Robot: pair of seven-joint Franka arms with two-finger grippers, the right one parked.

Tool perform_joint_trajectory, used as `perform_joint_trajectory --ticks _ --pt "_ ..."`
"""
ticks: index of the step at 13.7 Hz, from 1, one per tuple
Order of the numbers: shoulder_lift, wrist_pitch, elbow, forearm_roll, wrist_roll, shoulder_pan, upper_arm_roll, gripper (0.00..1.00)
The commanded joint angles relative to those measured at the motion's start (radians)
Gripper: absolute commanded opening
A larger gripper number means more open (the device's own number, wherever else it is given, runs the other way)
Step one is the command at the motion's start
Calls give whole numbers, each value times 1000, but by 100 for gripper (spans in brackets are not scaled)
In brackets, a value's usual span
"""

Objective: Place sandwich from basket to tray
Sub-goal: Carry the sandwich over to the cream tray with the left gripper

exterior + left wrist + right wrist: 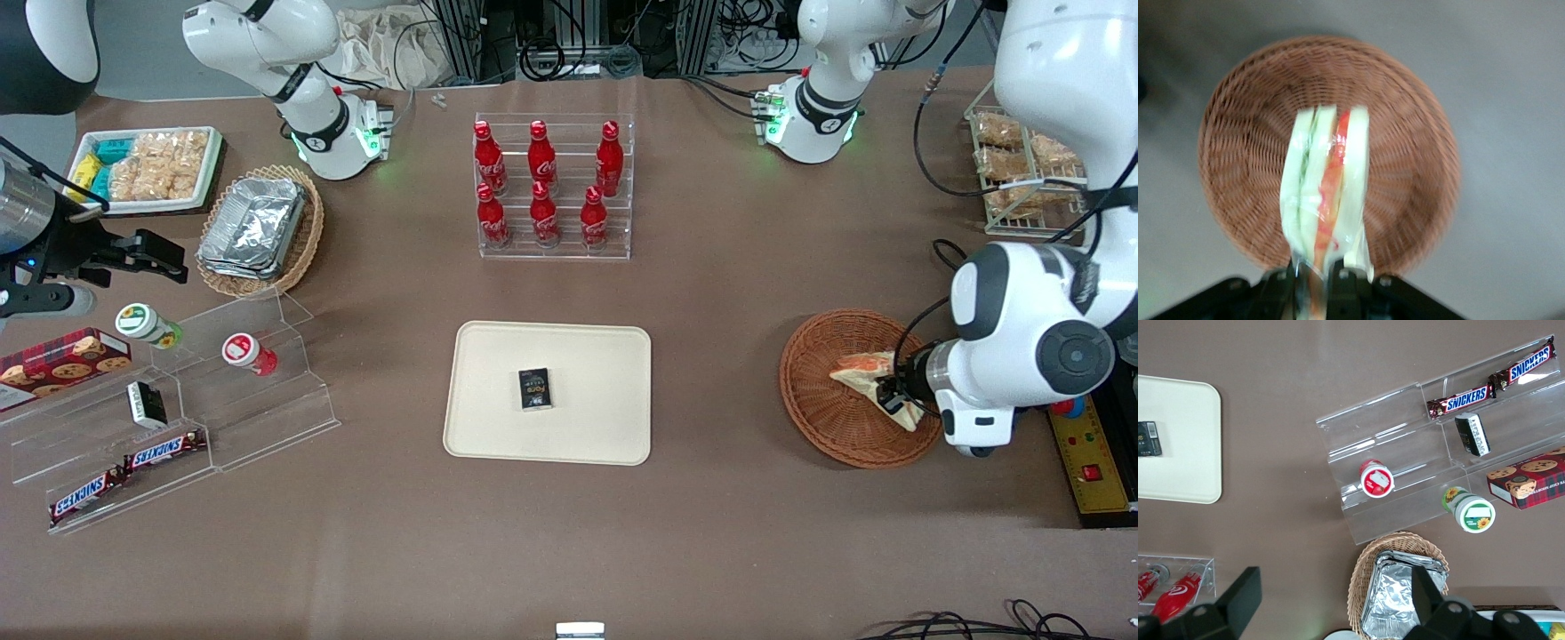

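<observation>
The sandwich (864,372) is a pale bread wedge with orange-red filling, wrapped in clear film. It hangs above the round reddish-brown wicker basket (827,400) toward the working arm's end of the table. My left gripper (889,394) is shut on the sandwich's edge. In the left wrist view the sandwich (1328,187) stands on edge over the basket (1405,133), gripped between the black fingers (1343,287) of the gripper (1313,290). The cream-beige tray (498,391) lies at the table's middle with a small dark packet (535,388) on it.
A clear rack of red cola bottles (551,187) stands farther from the front camera than the tray. A wire rack of bagged snacks (1022,169) stands at the working arm's end. A clear stepped stand (178,418) with chocolate bars and the oval basket of foil trays (258,229) are at the parked arm's end.
</observation>
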Motion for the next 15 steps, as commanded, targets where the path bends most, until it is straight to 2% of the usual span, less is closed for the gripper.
perform_joint_trajectory --ticks 1,7,11,13,15 --pt "13 -107 130 8 -11 -26 -97 0" --pt "49 -101 135 -3 -268 -262 -123 0" --pt "127 -43 136 -2 -264 -362 -125 0" --pt "223 111 170 30 -233 -423 -122 0" --pt "283 101 222 93 -219 -468 -122 0"
